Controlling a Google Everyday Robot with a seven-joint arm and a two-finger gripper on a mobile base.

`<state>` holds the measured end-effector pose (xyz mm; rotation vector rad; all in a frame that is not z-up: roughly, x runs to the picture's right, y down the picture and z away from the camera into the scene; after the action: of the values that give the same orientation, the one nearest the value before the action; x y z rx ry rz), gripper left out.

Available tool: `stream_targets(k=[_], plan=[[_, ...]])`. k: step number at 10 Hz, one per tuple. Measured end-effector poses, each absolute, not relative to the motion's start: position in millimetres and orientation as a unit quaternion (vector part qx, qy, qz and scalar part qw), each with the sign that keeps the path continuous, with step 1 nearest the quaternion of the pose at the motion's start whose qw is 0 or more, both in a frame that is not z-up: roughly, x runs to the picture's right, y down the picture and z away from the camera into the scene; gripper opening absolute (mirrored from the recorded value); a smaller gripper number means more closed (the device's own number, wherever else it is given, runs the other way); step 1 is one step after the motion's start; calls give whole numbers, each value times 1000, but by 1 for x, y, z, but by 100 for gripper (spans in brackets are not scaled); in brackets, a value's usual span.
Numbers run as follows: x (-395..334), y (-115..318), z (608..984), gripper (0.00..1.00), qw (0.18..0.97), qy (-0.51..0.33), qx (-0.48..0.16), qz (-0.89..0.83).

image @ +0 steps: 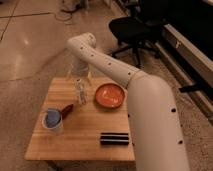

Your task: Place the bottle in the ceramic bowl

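The bottle [80,92], small and clear with a white cap, stands upright on the wooden table [85,145], just left of the bowl. The ceramic bowl [109,95], shallow and orange-red, sits empty at the table's back right. My gripper [79,76] hangs at the table's back edge, directly above and just behind the bottle's cap. Its fingers are spread open to either side and hold nothing. The white arm reaches in from the lower right and arches over the bowl's far side.
A white cup with blue inside [52,120] stands at the table's left. A small red-brown object [66,110] lies between cup and bottle. A flat black object [115,138] lies near the front edge. A black office chair [131,30] stands behind the table.
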<state>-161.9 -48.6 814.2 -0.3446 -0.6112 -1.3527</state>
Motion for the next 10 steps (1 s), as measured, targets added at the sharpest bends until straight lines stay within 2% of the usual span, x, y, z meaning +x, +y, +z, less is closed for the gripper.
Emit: stream_targets(k=[5, 6, 7, 8, 10], plan=[[-165, -51, 821, 24, 719, -264, -164, -622], [-164, -50, 822, 12, 718, -262, -167, -623], [-162, -50, 822, 5, 718, -261, -169, -622], [-160, -51, 822, 0, 719, -257, -171, -622], [-154, -59, 817, 0, 724, -249, -169, -621]])
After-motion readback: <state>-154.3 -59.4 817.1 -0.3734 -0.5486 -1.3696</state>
